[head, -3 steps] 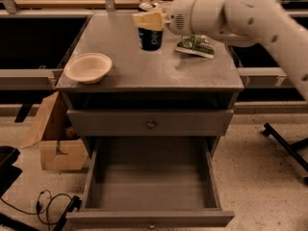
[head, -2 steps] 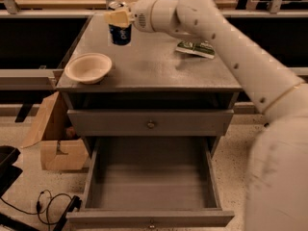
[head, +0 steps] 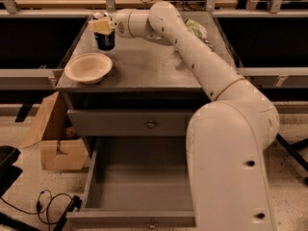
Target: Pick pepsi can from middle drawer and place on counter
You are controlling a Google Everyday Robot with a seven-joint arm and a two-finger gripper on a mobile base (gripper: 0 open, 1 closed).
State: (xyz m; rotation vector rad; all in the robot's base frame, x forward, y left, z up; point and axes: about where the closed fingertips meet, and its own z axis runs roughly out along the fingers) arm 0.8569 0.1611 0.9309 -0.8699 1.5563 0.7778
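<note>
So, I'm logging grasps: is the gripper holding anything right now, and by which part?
Yes: the gripper grips the small dark blue drink can by its upper end, near the lid, above the flat grey counter.

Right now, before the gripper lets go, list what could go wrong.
1. The gripper holds the pepsi can near the back left corner of the counter. A slanted release could tip it over the edge.
2. The cream bowl sits just in front of the can, so the arm might knock it when pulling back.
3. The middle drawer stands open below, and lowering the arm in front of the counter could strike it.
</note>
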